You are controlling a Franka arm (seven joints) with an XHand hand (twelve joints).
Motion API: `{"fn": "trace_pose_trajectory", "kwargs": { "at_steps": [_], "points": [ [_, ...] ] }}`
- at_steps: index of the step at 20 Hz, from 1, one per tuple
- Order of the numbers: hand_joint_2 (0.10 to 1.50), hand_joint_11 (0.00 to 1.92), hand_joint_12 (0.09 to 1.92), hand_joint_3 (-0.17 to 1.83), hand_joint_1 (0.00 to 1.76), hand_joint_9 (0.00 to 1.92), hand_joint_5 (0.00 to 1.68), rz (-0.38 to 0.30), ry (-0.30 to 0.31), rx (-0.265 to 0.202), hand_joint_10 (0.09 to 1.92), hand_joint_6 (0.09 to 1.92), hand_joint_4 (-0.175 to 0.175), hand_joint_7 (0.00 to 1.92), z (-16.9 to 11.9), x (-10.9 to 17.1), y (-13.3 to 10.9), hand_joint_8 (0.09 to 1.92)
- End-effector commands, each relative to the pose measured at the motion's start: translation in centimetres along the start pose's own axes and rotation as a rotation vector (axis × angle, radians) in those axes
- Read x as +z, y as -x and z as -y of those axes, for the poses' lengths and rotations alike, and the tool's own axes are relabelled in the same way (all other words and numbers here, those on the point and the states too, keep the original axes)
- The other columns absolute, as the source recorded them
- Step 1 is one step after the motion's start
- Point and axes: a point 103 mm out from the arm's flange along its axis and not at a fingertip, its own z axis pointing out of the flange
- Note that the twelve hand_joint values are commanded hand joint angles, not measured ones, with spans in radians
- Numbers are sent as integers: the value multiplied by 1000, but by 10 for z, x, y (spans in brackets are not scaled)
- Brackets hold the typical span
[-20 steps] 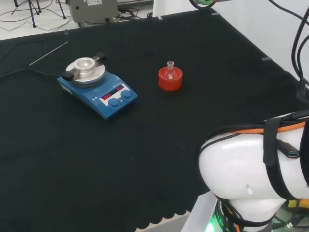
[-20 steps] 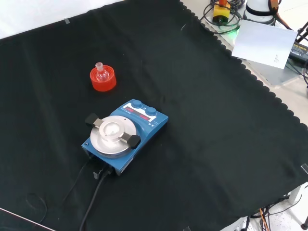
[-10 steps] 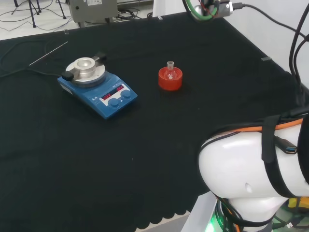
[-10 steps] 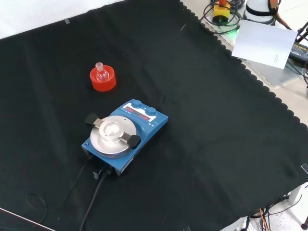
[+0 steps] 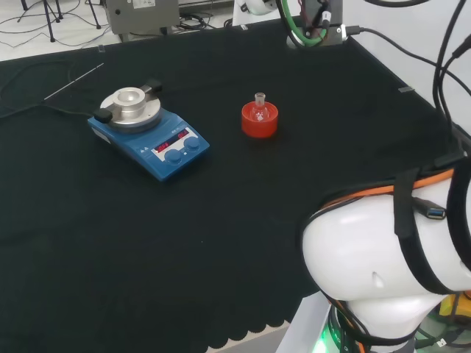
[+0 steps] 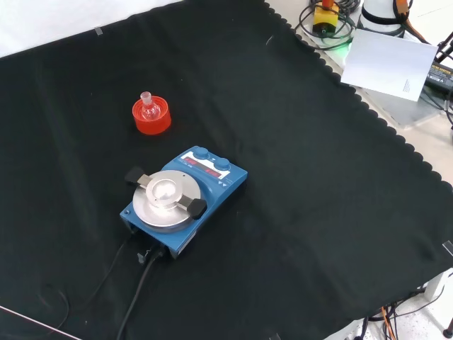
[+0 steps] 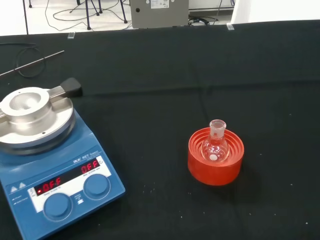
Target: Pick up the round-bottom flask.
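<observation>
Black cloth covers the worktop (image 6: 318,177), which carries one round-bottom flask (image 7: 215,146), one red ribbed stand (image 7: 216,163) and one blue stirrer plate (image 6: 180,202) with a round metal top. Whether the robot hand's fingers are straight or curled cannot be told. One small clear flask sits upright in the stand, neck up, its round belly down in the ring. In the front view the stand is toward the worktop's far left corner, near the stirrer plate but apart from it.
</observation>
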Motion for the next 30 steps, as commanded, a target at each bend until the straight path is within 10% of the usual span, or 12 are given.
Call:
{"fn": "trace_pose_trajectory", "kwargs": {
  "at_steps": [1, 30],
  "points": [
    [1138, 0, 1300, 298, 492, 303, 358, -113, 33, 13, 653, 87, -10, 205, -80, 57, 43, 483],
    [698, 2, 1379, 652, 767, 356, 496, -351, -56, 152, 673, 87, -19, 181, -192, 236, 100, 624]
  ]
}}
